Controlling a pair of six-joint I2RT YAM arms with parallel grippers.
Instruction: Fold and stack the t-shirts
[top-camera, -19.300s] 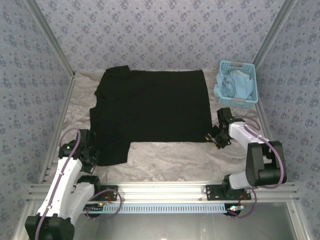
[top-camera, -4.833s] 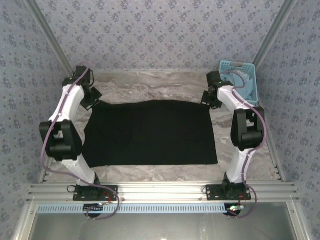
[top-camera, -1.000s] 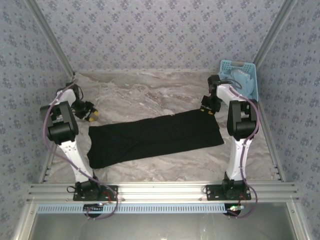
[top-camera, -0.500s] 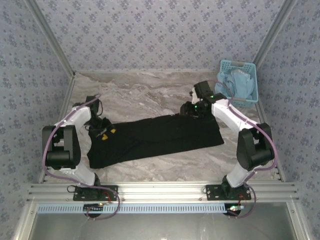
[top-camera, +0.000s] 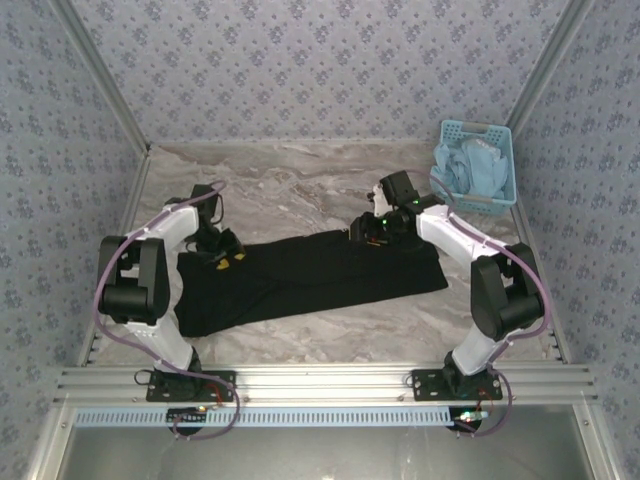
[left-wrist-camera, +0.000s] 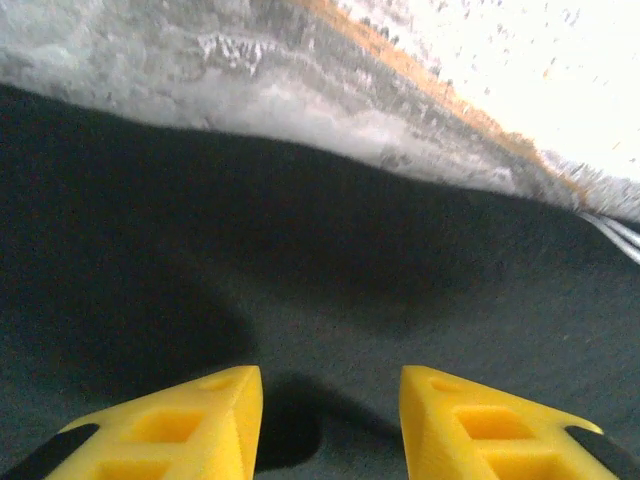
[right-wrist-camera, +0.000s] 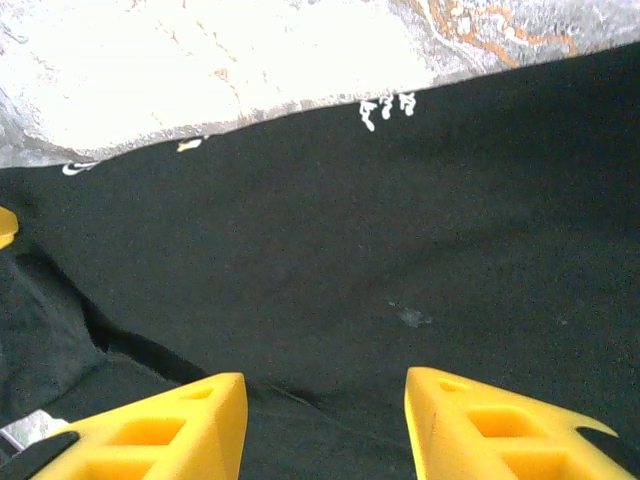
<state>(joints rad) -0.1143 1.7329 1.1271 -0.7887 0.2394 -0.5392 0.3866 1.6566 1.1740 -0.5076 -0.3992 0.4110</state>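
Observation:
A black t-shirt (top-camera: 310, 280) lies folded into a long band across the marble table (top-camera: 300, 185), plain side up. My left gripper (top-camera: 228, 259) hovers over the band's left end, open, with nothing between its yellow fingers (left-wrist-camera: 190, 425). Black cloth (left-wrist-camera: 330, 290) lies under them. My right gripper (top-camera: 362, 231) is over the band's far edge, right of centre, open and empty. In the right wrist view the black t-shirt (right-wrist-camera: 350, 230) spreads below the fingers (right-wrist-camera: 490, 430), and bits of white lettering (right-wrist-camera: 385, 108) peek out at its far edge.
A light blue basket (top-camera: 480, 135) with blue cloth (top-camera: 468, 172) inside stands at the back right corner. Patterned walls close in the back and both sides. An aluminium rail (top-camera: 320, 382) runs along the near edge.
Both grippers have swung inward from the band's outer ends, the left one rightward over the cloth and the right one leftward along the far edge. The t-shirt has been folded into the long band.

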